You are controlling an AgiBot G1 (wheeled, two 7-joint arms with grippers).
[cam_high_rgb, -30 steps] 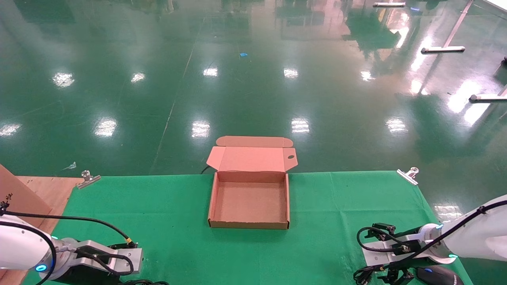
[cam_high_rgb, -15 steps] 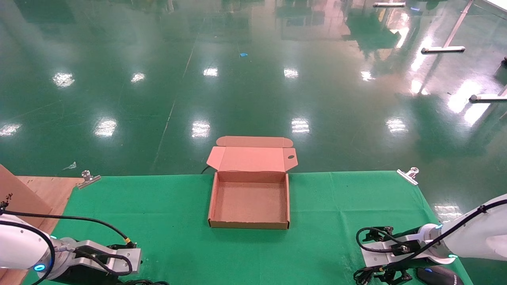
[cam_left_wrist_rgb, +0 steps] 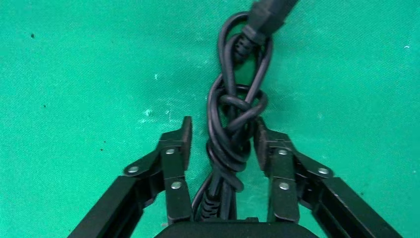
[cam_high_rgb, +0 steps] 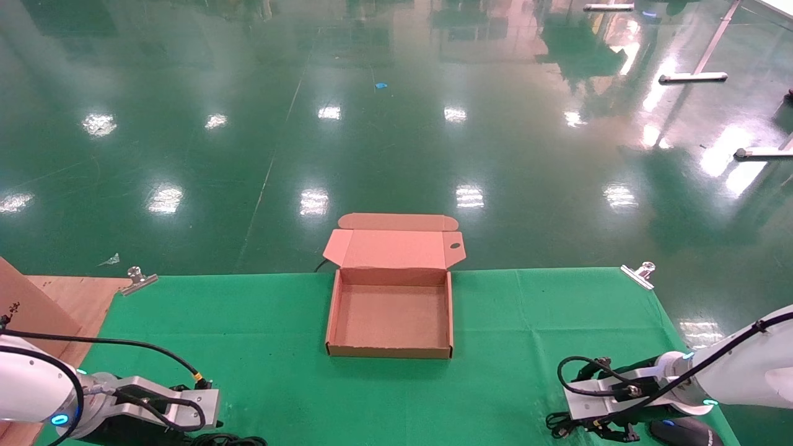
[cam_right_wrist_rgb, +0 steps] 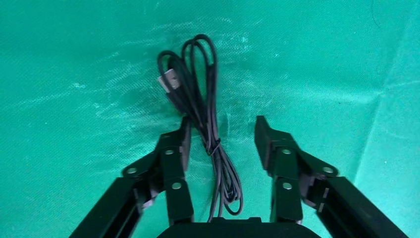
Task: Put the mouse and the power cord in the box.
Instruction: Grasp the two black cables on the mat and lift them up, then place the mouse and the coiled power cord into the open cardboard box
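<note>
The box (cam_high_rgb: pixel 390 322) stands open and empty at the middle of the green cloth, its lid (cam_high_rgb: pixel 393 248) leaning back past the far edge. In the left wrist view my left gripper (cam_left_wrist_rgb: pixel 223 131) is open and low over the cloth, one finger on each side of the bundled power cord (cam_left_wrist_rgb: pixel 230 144), whose plug (cam_left_wrist_rgb: pixel 267 10) points away. My right gripper (cam_right_wrist_rgb: pixel 223 128) is open too, straddling the mouse's thin coiled cable (cam_right_wrist_rgb: pixel 200 116) with its USB end (cam_right_wrist_rgb: pixel 168 79). The mouse (cam_high_rgb: pixel 684 432) lies at the near right edge, partly hidden under the right arm.
Metal clips (cam_high_rgb: pixel 137 280) (cam_high_rgb: pixel 639 274) pin the green cloth (cam_high_rgb: pixel 248 334) at the far corners. Bare wood (cam_high_rgb: pixel 68 297) and a brown board (cam_high_rgb: pixel 21 297) sit at the far left. Beyond the table's far edge is glossy green floor.
Both wrists have hardly moved over the cloth at the near edge. The box has not moved.
</note>
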